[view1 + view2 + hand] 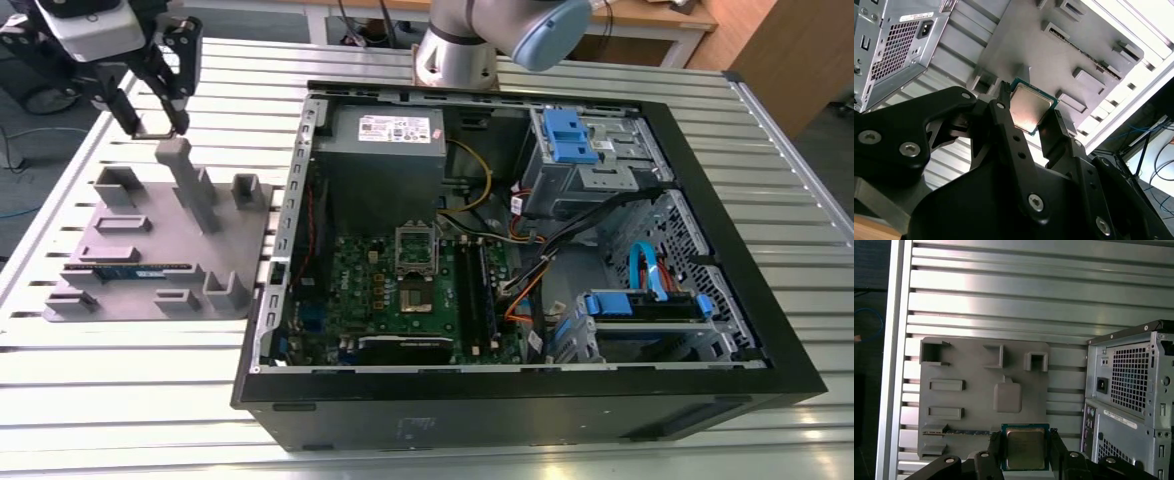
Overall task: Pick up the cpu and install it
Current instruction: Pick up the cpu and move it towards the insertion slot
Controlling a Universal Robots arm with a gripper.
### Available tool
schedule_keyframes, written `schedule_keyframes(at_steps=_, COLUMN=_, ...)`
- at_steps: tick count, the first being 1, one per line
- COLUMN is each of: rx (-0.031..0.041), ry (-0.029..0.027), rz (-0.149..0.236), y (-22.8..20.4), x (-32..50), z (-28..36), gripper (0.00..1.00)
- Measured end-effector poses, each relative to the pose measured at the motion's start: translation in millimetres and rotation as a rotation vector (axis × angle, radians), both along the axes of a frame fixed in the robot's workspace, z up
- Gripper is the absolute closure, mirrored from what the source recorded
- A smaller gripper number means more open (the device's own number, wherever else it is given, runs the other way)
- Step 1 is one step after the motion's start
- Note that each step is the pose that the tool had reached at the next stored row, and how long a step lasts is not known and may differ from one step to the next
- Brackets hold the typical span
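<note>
Clearly the pick-up is done: the jaws are clamping the cpu (1030, 107) by its opposite edges, holding it lifted over the grey tray (979, 410); installing it inside the open computer case (534, 400) is remaining.

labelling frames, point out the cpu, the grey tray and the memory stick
cpu (1025, 449), first wrist view, middle of its metal top
grey tray (975, 401), first wrist view, bare flat surface
memory stick (130, 270), exterior view, middle of its length
</note>
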State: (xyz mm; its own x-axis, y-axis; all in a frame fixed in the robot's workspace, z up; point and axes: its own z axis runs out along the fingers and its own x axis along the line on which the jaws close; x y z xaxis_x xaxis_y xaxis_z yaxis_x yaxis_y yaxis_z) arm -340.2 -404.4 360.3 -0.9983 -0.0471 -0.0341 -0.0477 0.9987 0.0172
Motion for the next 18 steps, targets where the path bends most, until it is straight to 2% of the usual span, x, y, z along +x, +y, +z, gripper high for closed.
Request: schedule_keyframes(at_steps=18, rx=0.0, ry=-0.0001, rz=0.0, y=0.0, x=44.1, z=-0.6, gripper=0.53)
